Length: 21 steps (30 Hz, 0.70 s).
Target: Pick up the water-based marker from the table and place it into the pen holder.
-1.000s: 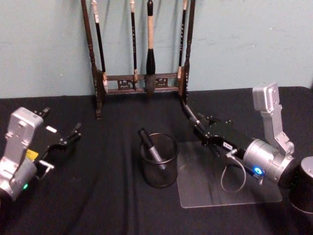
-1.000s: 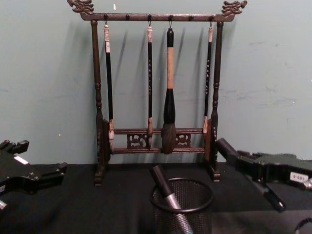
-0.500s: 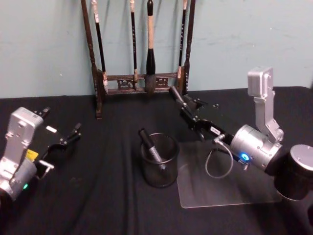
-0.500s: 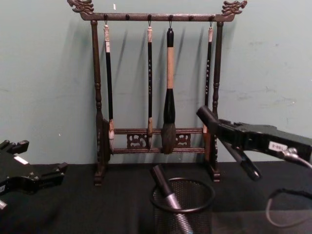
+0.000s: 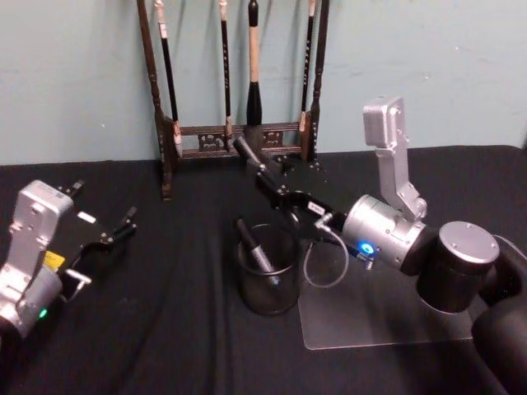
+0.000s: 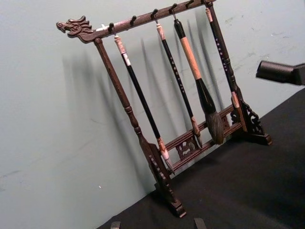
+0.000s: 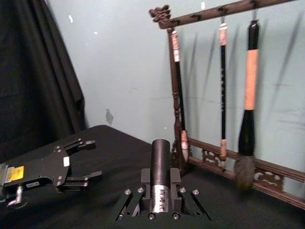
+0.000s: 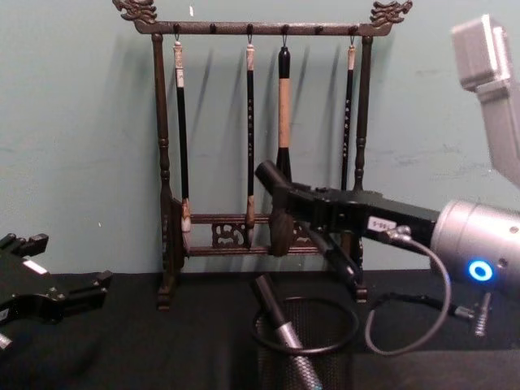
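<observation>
The left gripper (image 5: 100,247) idles, fingers spread, well left of the right gripper (image 5: 276,191). Just below that gripper, the pen holder (image 5: 284,298) contains a leaning marker (image 5: 257,253). The right gripper pinches the water-based marker (image 5: 247,155) slantwise. Dropped so, it could bridge the rim or strike the leaning marker.

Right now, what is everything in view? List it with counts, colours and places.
brush rack: 1, dark wood, back of table
brushes: 4, dark, hanging on the rack
pen holder: 1, black mesh, table centre
marker in the holder: 1, black and grey, leaning inside
held marker: 1, black, raised above the holder
clear mat: 1, transparent, right of the holder
table: 1, black
left gripper: 1, black, open, parked left
right gripper: 1, black, shut on the held marker
</observation>
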Tool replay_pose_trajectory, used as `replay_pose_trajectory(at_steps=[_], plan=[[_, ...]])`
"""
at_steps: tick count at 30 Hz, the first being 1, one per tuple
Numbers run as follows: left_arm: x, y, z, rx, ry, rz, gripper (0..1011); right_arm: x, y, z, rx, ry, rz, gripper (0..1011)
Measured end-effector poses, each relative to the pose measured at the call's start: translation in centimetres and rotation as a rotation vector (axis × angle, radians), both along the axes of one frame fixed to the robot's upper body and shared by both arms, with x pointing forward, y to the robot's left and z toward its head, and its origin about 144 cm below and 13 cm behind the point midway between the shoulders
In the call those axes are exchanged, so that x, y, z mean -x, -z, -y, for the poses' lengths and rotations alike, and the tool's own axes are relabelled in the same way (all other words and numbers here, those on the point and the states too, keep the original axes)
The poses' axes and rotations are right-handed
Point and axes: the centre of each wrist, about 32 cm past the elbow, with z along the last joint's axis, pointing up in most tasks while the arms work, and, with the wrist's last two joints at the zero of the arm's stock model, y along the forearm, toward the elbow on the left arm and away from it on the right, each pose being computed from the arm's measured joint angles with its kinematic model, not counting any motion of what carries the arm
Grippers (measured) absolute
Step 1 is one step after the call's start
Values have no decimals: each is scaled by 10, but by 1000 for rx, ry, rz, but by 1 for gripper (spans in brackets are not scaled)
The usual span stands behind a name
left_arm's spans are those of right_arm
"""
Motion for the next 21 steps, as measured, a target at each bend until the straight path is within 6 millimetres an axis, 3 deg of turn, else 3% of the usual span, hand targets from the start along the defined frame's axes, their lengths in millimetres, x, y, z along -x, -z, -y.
replay_pose_trajectory(at_steps=[8, 21], plan=[[0, 0, 0, 0, 0, 0, 1001, -3, 8, -16, 14, -42, -35, 241], [0, 0, 0, 0, 0, 0, 1001, -2, 18, -21, 28, -50, -76, 241]])
